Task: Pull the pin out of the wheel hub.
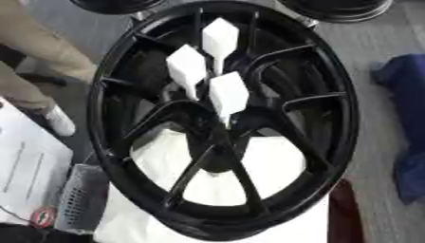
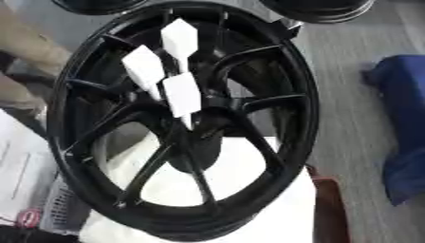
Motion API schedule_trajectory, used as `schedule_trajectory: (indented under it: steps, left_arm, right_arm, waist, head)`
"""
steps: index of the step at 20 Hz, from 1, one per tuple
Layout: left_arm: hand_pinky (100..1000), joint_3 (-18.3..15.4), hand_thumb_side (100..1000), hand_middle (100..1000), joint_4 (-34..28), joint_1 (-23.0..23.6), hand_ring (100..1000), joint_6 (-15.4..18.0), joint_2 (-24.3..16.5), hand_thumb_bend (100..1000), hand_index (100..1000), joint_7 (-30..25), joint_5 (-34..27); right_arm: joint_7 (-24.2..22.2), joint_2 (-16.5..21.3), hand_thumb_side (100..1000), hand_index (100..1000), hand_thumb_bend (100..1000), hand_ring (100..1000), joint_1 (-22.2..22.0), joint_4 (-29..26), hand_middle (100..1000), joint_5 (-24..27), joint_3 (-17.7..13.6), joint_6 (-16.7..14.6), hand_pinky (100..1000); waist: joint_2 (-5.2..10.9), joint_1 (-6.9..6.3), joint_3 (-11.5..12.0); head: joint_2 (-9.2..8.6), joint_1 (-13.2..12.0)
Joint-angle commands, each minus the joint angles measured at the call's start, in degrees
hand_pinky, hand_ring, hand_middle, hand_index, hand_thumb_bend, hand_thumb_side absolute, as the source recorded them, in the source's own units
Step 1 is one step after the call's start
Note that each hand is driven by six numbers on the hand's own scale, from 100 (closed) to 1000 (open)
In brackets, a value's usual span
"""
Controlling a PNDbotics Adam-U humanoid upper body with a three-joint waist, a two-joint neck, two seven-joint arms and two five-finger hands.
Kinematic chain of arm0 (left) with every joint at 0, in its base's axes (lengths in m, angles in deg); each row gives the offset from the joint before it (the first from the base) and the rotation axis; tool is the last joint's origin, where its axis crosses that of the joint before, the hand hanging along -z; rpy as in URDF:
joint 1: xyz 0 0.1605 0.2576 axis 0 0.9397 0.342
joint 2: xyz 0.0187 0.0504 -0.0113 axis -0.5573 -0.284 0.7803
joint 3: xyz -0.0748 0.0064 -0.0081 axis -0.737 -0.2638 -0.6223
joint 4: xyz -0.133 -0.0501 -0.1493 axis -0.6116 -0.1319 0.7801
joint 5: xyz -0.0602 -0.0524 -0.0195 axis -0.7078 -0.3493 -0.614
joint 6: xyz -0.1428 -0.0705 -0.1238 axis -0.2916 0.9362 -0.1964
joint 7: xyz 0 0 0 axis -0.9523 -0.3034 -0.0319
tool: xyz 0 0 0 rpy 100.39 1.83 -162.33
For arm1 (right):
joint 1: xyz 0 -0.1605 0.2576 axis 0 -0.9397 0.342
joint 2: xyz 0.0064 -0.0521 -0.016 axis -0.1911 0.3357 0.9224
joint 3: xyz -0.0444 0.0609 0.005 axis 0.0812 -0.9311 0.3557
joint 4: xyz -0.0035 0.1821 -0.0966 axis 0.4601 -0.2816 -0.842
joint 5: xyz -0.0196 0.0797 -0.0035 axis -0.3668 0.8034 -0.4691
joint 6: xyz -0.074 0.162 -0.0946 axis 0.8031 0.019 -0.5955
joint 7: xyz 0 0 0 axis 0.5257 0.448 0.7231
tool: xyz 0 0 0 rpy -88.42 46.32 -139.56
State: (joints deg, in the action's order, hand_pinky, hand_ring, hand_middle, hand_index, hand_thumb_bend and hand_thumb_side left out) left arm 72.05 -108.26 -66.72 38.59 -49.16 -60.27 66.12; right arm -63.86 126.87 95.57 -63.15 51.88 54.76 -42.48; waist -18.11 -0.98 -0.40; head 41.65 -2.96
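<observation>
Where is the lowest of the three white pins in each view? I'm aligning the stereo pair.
Left eye view: lowest white pin, just right of centre, above the hub.
Right eye view: it sits left of centre, above the hub.
Shared landmark: blue cloth at the right edge.

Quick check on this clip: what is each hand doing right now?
Left hand: not in view.
Right hand: not in view.
Three white pins still sit in the wheel hub, untouched.
</observation>
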Motion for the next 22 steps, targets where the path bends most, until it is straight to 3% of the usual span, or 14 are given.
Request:
schedule_trajectory:
  steps: [1,4,7,14,18,22]
  left_arm:
    - [707,-1.11,561,561,-0.99,-0.08,799,0.04,-1.14,743,713,0.51,-0.21]
    - [708,-1.01,562,562,-0.84,-0.15,800,-0.05,-1.15,746,713,0.67,-0.46]
    - [708,-0.74,563,562,-0.96,-0.48,801,-0.02,-1.24,745,713,0.41,-0.48]
    - [707,-0.48,561,560,-1.5,-1.44,800,0.05,-1.06,742,710,0.33,-0.18]
    - [707,-0.26,562,561,-1.7,-1.8,801,0.06,-0.98,744,711,0.15,-0.15]
    - [706,-0.41,561,561,-1.66,-1.75,801,0.08,-0.95,741,710,0.27,-0.17]
  right_arm:
    - [0.36,0.01,496,848,100,673,-1.94,-1.19,689,-6.1,-3.65,-4.45,818]
    - [3.77,-1.41,583,905,100,733,-3.54,-1.28,787,-10.72,-4.57,-3.08,841]
    - [6.39,-2.1,591,911,100,778,-3.69,-1.86,834,-12.12,-4.58,-2.41,859]
    - [9.67,-2.76,473,842,100,714,-1.87,-3.77,732,-7.0,-2.89,-0.77,840]
    - [9.64,-3.0,403,866,100,738,-0.54,-5.37,774,-5.69,-2.01,1.06,847]
    - [9.91,-3.36,455,848,100,723,-0.17,-6.01,745,-6.78,-1.64,1.87,843]
  waist:
    - [0.7,-0.13,-0.3]
    - [0.59,-0.5,-0.59]
    - [0.39,-0.71,-0.82]
    - [0.22,-0.65,-1.04]
    - [0.16,-0.52,-0.92]
    - [0.22,-0.37,-0.89]
  head:
    - [-1.14,-0.29]
    - [-1.12,-0.12]
    - [-1.19,0.21]
    - [-1.4,0.94]
    - [-1.55,0.9]
    - [-1.54,1.05]
